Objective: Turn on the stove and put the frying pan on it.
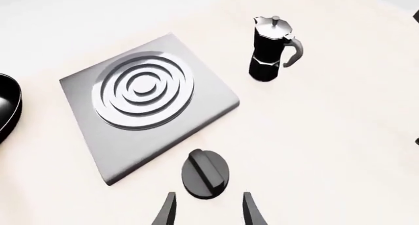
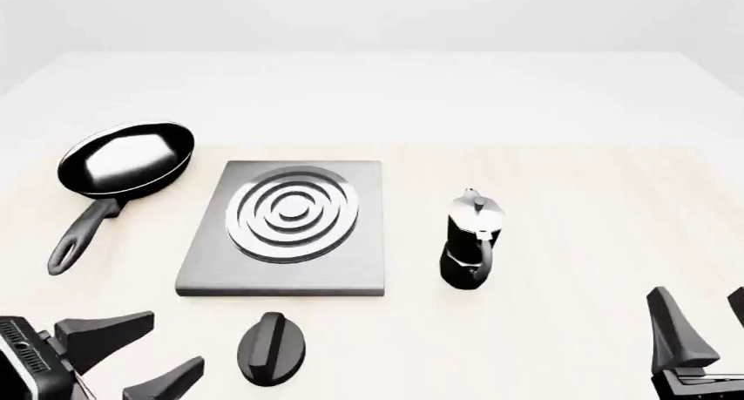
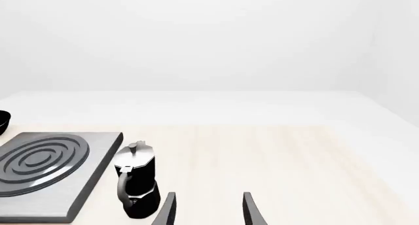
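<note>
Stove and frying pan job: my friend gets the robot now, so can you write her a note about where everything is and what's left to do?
Left end effector: open, holding nothing, low at the near left, close to the stove knob, not touching it.
Right end effector: open, holding nothing, at the near right, away from everything.
Stove plate: flat on the table, nothing on its burner.
Frying pan: on the table left of the plate, handle pointing toward the arms.
Moka pot: upright, right of the plate; not part of the job.
Done: nothing visible yet.
Left: turn the knob, then lift the pan onto the burner.
</note>
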### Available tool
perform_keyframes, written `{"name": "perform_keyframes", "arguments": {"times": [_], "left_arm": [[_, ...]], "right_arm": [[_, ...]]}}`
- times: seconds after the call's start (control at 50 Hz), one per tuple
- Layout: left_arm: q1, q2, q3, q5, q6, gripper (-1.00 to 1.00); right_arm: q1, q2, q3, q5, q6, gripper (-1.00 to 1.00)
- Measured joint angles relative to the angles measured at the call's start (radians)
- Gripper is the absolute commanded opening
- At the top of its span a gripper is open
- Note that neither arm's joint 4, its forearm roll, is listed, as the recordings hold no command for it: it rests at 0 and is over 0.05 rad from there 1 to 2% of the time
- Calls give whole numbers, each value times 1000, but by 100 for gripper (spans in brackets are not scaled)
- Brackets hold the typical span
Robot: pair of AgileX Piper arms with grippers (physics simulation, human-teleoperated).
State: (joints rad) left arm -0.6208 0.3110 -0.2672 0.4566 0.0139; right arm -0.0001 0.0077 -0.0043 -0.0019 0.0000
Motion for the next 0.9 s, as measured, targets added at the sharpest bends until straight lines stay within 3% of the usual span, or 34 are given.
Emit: {"name": "perform_keyframes", "arguments": {"times": [0.9], "left_arm": [[-17,386,203,-517,-76,100]], "right_arm": [[0,0,0,0,0,100]]}}
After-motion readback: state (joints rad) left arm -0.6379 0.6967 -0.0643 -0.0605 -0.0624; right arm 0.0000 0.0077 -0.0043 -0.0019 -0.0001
